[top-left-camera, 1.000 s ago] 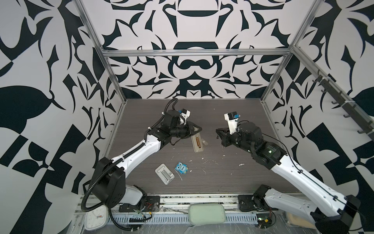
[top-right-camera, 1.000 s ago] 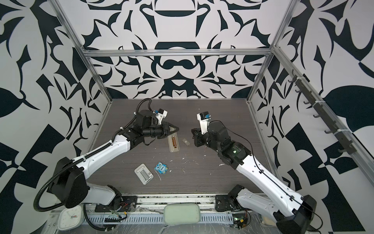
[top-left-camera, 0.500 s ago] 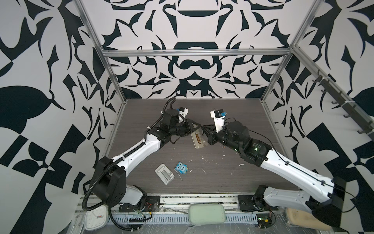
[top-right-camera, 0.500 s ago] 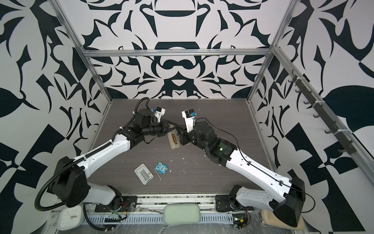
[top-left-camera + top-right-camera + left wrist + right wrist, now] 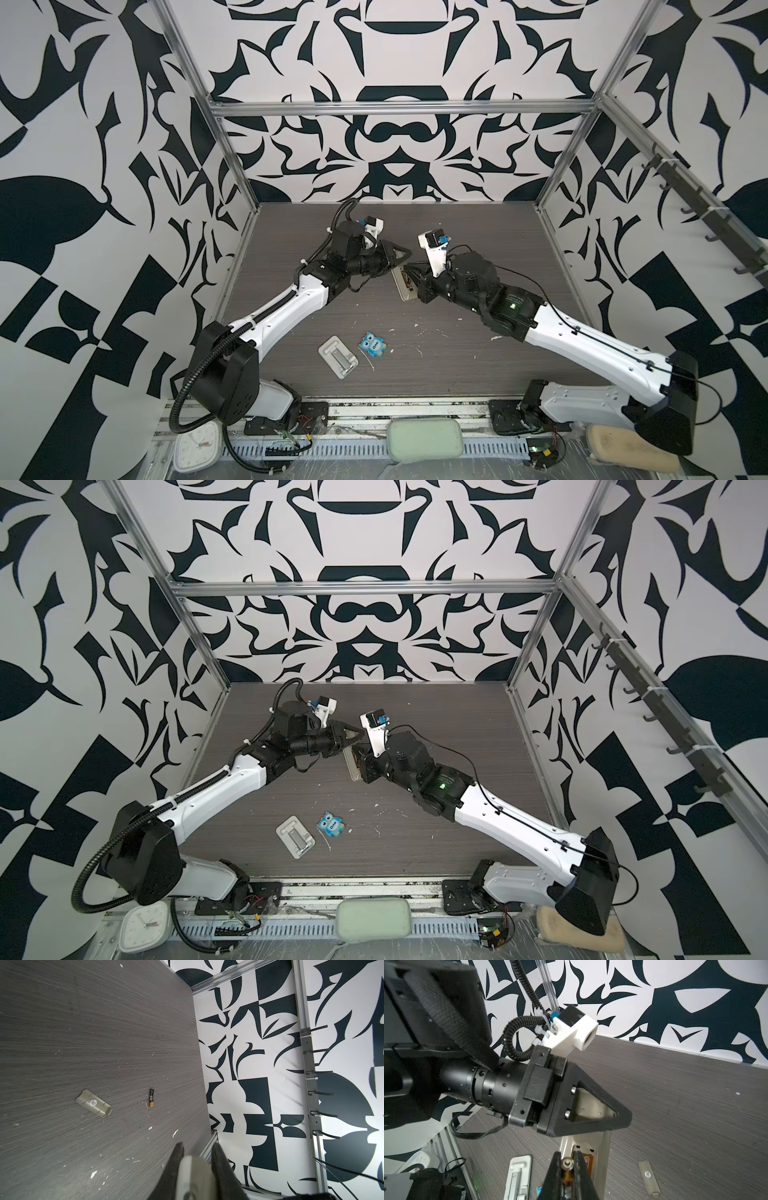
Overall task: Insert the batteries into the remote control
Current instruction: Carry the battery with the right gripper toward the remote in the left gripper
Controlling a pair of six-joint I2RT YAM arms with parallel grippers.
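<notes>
Right end effector (image 5: pixel 566 1156) brought battery (image 5: pixel 567 1163) to remote (image 5: pixel 604 1147); owl (image 5: pixel 374 344) reads "One".

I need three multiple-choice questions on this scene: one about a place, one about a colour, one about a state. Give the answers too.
1. Where does the loose battery lie? A on the table; B in the white tray; C in the remote control.
2. What colour is the owl-shaped item? A red; B blue; C green.
3. The right gripper is: A open and empty; B shut on the cover; C shut on a second battery.
Answers: 1 A, it rests on bare wood grain; 2 B, its body is bright blue; 3 C, a metal tip shows in its closed grip.
</notes>
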